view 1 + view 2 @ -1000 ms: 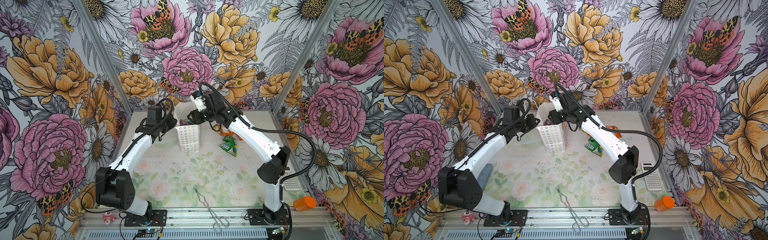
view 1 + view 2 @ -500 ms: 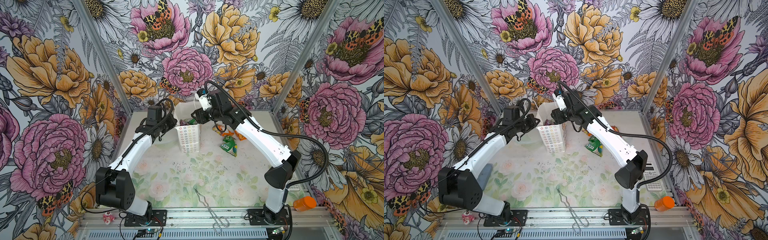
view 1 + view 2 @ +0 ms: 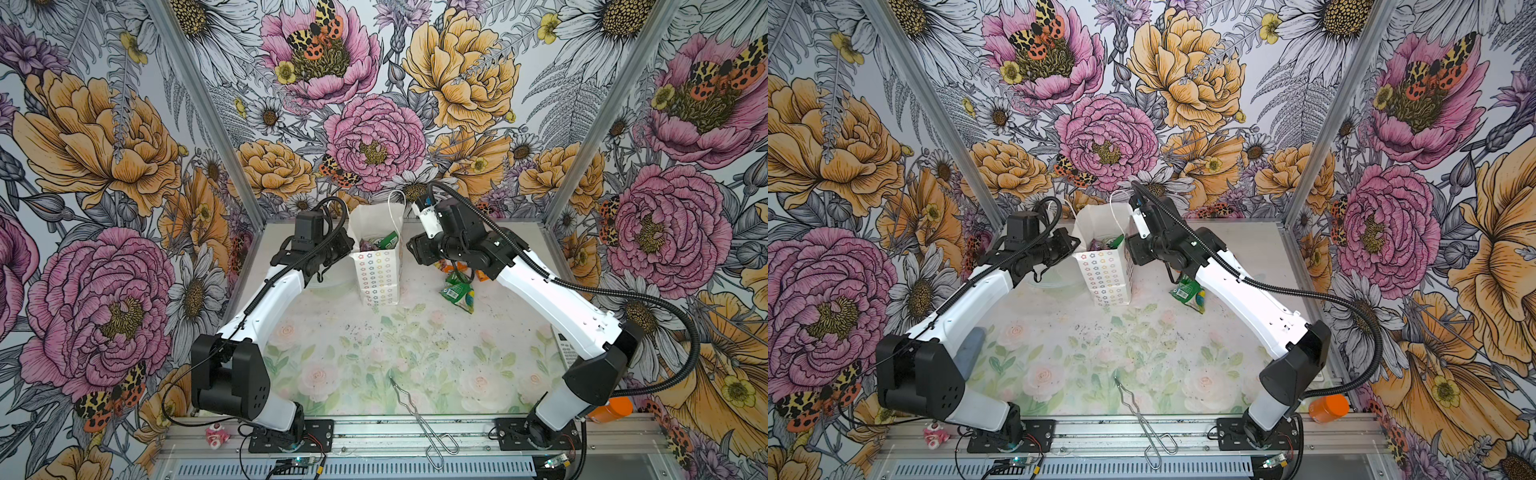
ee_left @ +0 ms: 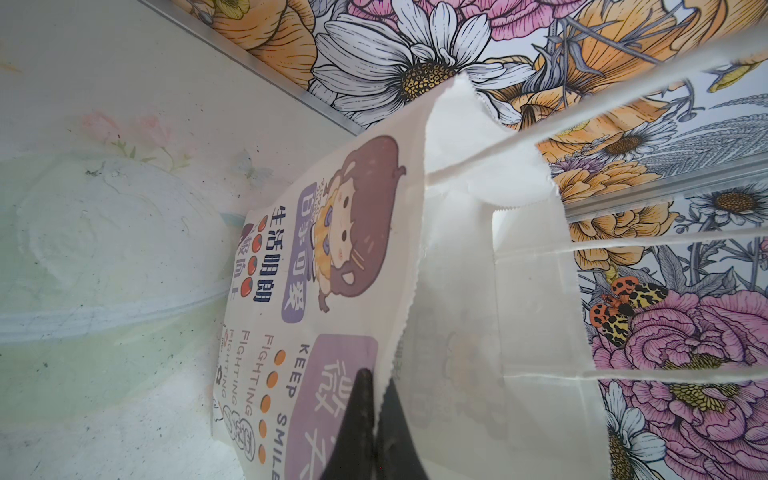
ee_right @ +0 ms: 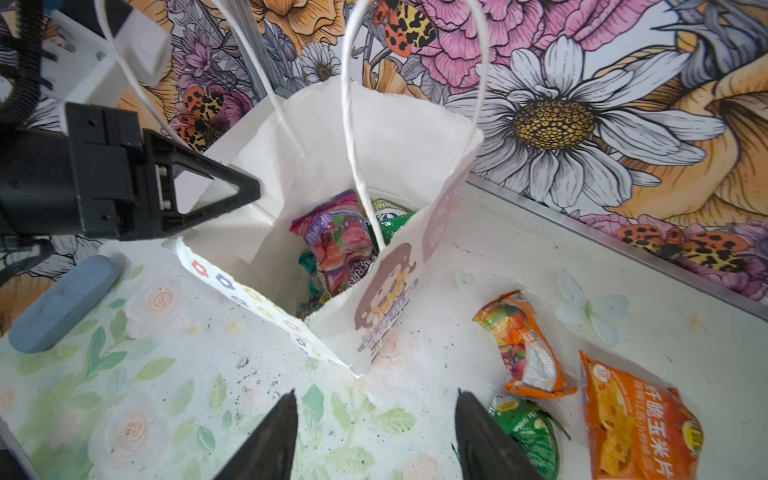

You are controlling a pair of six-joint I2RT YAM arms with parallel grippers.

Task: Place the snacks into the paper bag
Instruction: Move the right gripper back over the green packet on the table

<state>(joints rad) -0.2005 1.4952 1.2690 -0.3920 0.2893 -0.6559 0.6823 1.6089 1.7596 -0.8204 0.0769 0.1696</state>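
The white paper bag (image 3: 377,274) (image 3: 1109,276) stands upright at the back of the table. My left gripper (image 4: 376,376) is shut on its rim, seen as well from the right wrist (image 5: 245,191). Inside the bag lie a purple-pink packet (image 5: 340,245) and a green one (image 5: 392,220). My right gripper (image 5: 376,399) is open and empty, just right of the bag (image 3: 412,250). On the table by it lie three snacks: an orange packet (image 5: 528,349), a bigger orange packet (image 5: 636,428) and a green packet (image 5: 530,434) (image 3: 457,291).
Metal tongs (image 3: 415,407) lie near the front edge. An orange bottle (image 3: 611,409) stands at the front right, a pink-white toy (image 3: 216,436) at the front left. A blue-grey block (image 3: 969,349) lies at the left, a clear plastic dish (image 4: 104,249) beside the bag.
My right gripper has drawn back from over the bag's mouth to its right side, and its jaws have opened wider. The left gripper has kept its hold on the rim.
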